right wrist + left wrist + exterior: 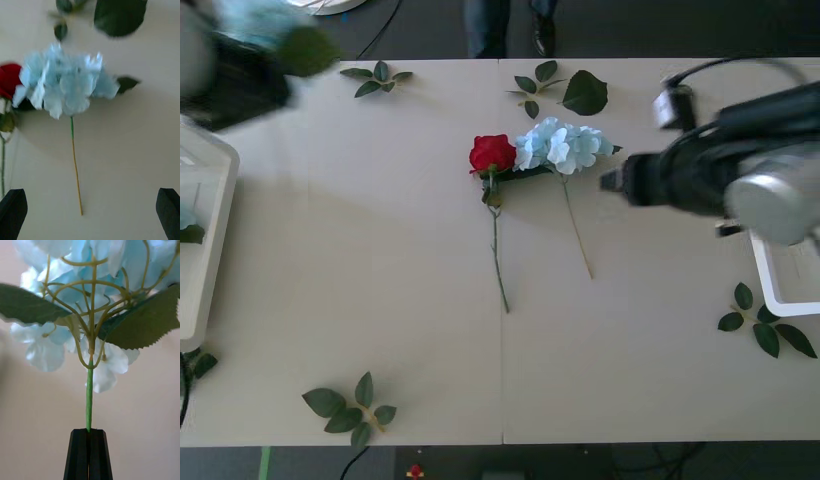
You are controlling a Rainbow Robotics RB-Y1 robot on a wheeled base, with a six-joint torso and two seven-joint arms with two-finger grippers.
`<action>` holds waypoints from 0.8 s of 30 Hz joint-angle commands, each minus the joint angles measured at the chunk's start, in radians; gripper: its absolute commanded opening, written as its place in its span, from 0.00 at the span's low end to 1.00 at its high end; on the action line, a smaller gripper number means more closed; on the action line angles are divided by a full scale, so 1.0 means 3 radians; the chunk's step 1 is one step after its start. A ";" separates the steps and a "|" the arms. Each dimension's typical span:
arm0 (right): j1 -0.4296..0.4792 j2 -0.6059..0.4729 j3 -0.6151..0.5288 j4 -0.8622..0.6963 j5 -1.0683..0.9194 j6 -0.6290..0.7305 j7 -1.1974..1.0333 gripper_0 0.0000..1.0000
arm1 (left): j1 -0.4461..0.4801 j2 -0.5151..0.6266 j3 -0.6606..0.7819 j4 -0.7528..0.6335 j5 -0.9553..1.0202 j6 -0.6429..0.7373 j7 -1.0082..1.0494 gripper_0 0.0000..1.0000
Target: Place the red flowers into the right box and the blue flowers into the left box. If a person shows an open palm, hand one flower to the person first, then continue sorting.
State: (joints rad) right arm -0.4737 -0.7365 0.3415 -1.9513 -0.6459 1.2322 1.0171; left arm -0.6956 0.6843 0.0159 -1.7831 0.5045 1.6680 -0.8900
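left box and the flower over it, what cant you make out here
- Left box, front view: cut off by the frame edge, so its contents are mostly hidden.
- Left claw, shut on a blue flower: blurred in front view.
- Right box: largely hidden by the right arm.

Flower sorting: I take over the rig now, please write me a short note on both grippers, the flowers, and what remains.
Left gripper: shut on a blue flower, raised near the left box.
Right gripper: open, over the stem of the blue flower on the table.
A rose lies beside that flower, touching it.
Done: one blue flower partly visible in the left box.
Left: drop the held flower, sort the table pair; right box is at the right edge.
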 commanded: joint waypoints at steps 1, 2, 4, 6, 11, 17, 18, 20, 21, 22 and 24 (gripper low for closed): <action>-0.0313 0.0144 0.0360 0.0374 0.0215 -0.0329 -0.0077 1.00 | -0.0100 0.0240 0.0622 -0.0172 0.0159 0.0499 -0.0669 0.00; -0.0359 0.0200 0.0426 0.0506 0.0261 -0.0426 -0.0077 1.00 | -0.0069 0.0276 0.0750 -0.0172 0.0174 0.0586 -0.0792 0.00; -0.0446 0.0297 0.0513 0.0696 0.0338 -0.0543 -0.0072 1.00 | 0.0033 0.0342 0.0959 -0.0172 0.0185 0.0673 -0.0981 0.00; -0.0533 0.0384 0.0605 0.0880 0.0425 -0.0635 -0.0077 1.00 | 0.0166 0.0414 0.1149 -0.0167 0.0190 0.0683 -0.1144 0.00; -0.0778 0.0665 0.0789 0.1406 0.0680 -0.0840 -0.0072 1.00 | 0.0647 0.0593 0.1476 -0.0116 0.0164 0.0448 -0.1548 0.00; -0.1003 0.0926 0.1004 0.1979 0.0895 -0.1116 -0.0087 1.00 | 0.1327 0.0669 0.1737 -0.0075 0.0088 -0.0227 -0.2029 0.00; -0.1029 0.0967 0.1025 0.2071 0.0926 -0.1162 -0.0087 1.00 | 0.1424 0.0680 0.1762 -0.0019 0.0093 -0.0385 -0.2111 0.00; -0.1054 0.1023 0.1040 0.2179 0.0962 -0.1213 -0.0077 1.00 | 0.1562 0.0674 0.1767 0.0094 0.0093 -0.0707 -0.2285 0.00; -0.1070 0.1049 0.1060 0.2245 0.0997 -0.1229 -0.0077 1.00 | 0.1639 0.0674 0.1762 0.0181 0.0093 -0.0948 -0.2387 0.00; -0.1085 0.1069 0.1081 0.2291 0.1028 -0.1239 -0.0092 1.00 | 0.1685 0.0674 0.1757 0.0268 0.0088 -0.1152 -0.2469 0.00; -0.1105 0.1090 0.1107 0.2368 0.1059 -0.1259 -0.0097 1.00 | 0.1731 0.0674 0.1742 0.0447 0.0088 -0.1526 -0.2632 0.00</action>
State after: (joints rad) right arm -0.7515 -0.4381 0.6578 -1.2587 -0.3499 0.8715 1.0101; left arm -0.1988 0.8345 0.5229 -1.7060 0.5421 1.3194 -1.6061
